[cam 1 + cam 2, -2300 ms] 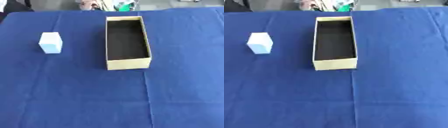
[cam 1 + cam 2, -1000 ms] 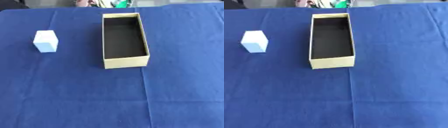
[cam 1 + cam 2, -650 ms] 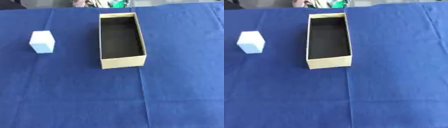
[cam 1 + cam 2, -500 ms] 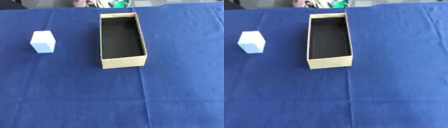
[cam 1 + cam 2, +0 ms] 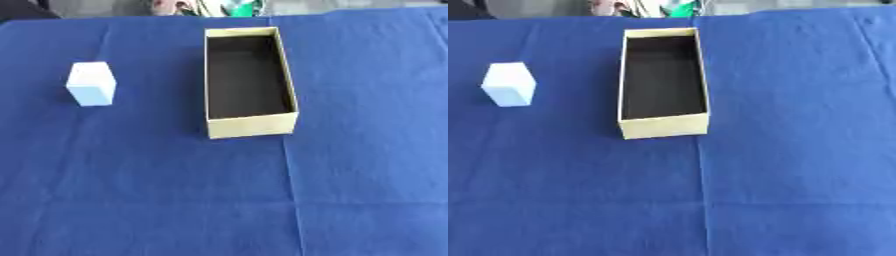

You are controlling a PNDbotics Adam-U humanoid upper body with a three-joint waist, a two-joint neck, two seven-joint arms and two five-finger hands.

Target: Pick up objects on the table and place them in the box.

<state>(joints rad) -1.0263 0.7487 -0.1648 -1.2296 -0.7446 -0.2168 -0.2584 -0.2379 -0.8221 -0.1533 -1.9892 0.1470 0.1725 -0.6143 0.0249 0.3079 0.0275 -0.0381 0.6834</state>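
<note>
Work seems unstarted, since the long tan cardboard box point(image 5: 250, 127) with its dark inside holds nothing visible, the small white rectangular block point(image 5: 91, 83) stands well left of it on the blue cloth-covered surface point(image 5: 350, 190), and neither hand, hence no fingers, appears.

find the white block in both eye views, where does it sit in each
Left eye view: the white block sits in the left part of the picture, above mid-height, on the blue cloth, well apart from the box.
Right eye view: the white block lies nearer the left edge, at about the same height.
Shared landmark: the long open box stands to the block's right in both views, its inside dark.
</note>
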